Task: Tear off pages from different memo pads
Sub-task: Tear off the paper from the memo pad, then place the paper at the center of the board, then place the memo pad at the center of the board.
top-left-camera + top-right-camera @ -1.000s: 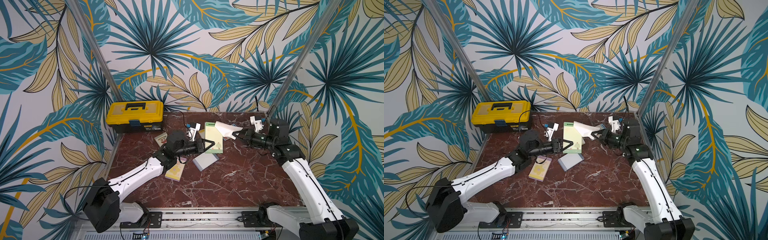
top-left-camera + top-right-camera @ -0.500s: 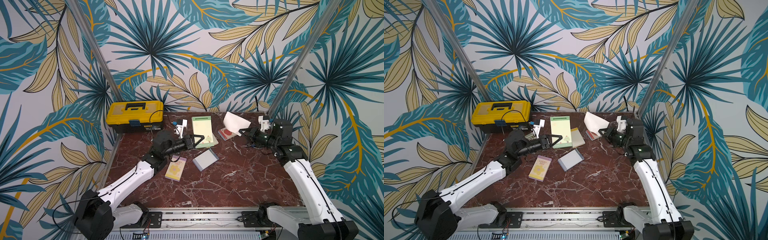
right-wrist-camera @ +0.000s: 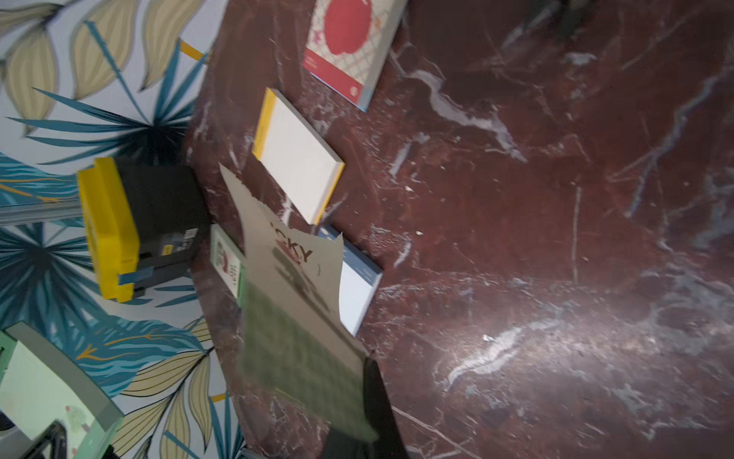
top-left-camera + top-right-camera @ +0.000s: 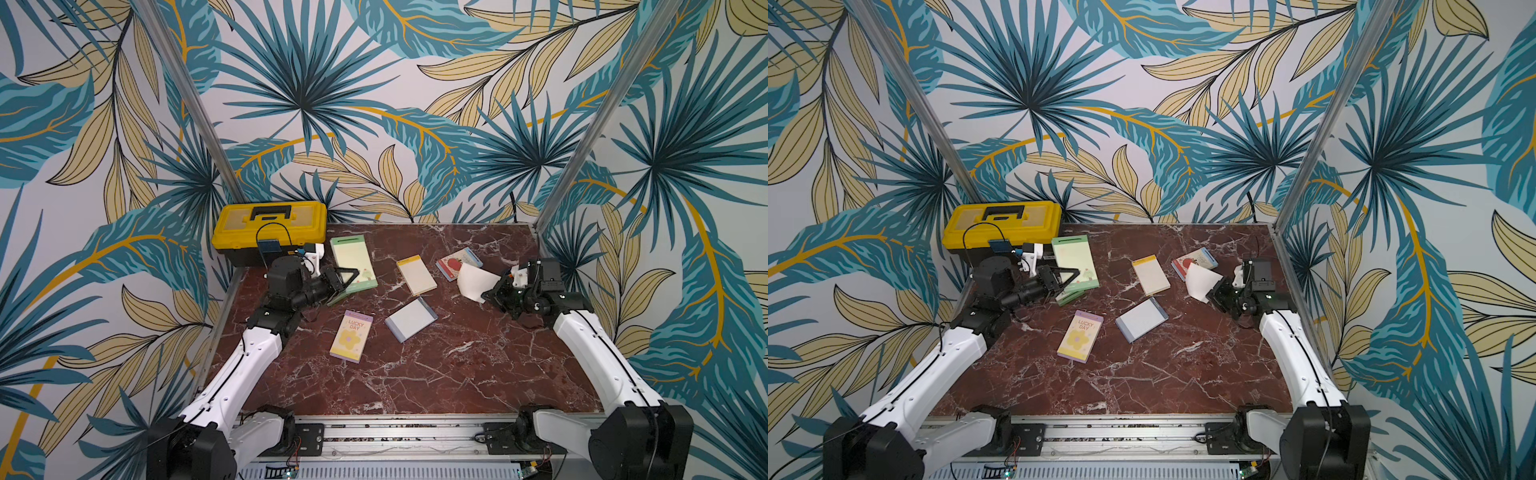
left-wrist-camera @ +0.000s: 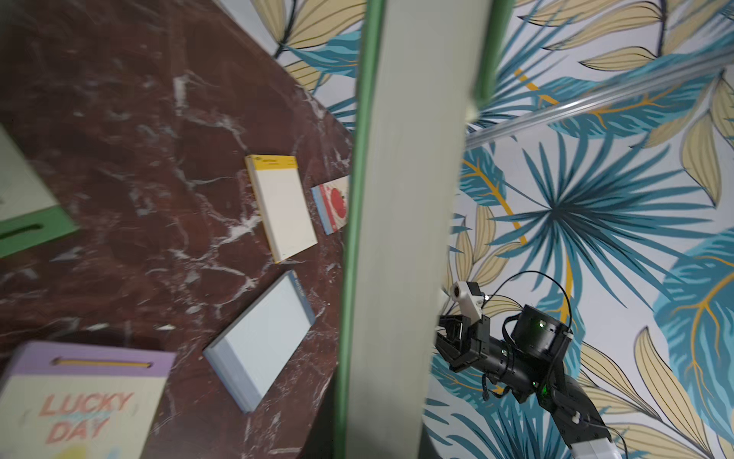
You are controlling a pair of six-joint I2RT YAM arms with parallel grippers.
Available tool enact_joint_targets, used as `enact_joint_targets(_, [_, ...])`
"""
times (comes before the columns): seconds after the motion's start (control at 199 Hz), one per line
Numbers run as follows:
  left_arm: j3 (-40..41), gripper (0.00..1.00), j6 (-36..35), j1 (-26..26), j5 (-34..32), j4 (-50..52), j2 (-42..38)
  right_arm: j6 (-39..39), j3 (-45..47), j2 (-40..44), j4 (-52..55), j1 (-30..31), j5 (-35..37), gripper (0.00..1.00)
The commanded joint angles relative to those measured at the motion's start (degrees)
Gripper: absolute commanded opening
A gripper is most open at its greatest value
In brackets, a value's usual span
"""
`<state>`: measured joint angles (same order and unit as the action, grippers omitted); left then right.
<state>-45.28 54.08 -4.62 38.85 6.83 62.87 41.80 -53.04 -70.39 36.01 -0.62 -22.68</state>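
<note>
**Green pad clamped far left, loose page pinched at the right edge**

Near the table's far left corner, beside the yellow toolbox (image 4: 269, 226), the left gripper (image 4: 347, 279) is clamped across the green memo pad (image 4: 353, 257), a stiff block best taken by its thick side. The lilac LUCKY DAY pad (image 4: 352, 336), blue pad (image 4: 410, 319), cream pad (image 4: 416, 275) and apple pad (image 4: 454, 262) lie flat mid-table. Towards the right edge the right gripper (image 4: 489, 295) pinches a white page (image 4: 473, 281): light, limp, curling and easily ripped, so probably best held near a corner
</note>
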Motion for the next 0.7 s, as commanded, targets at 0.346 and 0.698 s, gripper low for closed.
enact_joint_targets(0.346, [3.44,0.0,-18.2,25.65,11.61,18.01,9.28,-1.44,1.62,-10.89,6.2,-4.48,6.94,0.38])
enact_joint_targets(0.698, [-3.63,0.0,-34.78,30.39,8.17,31.05,22.76,-3.86,-2.26,-0.05,12.06,-2.21,13.71,0.66])
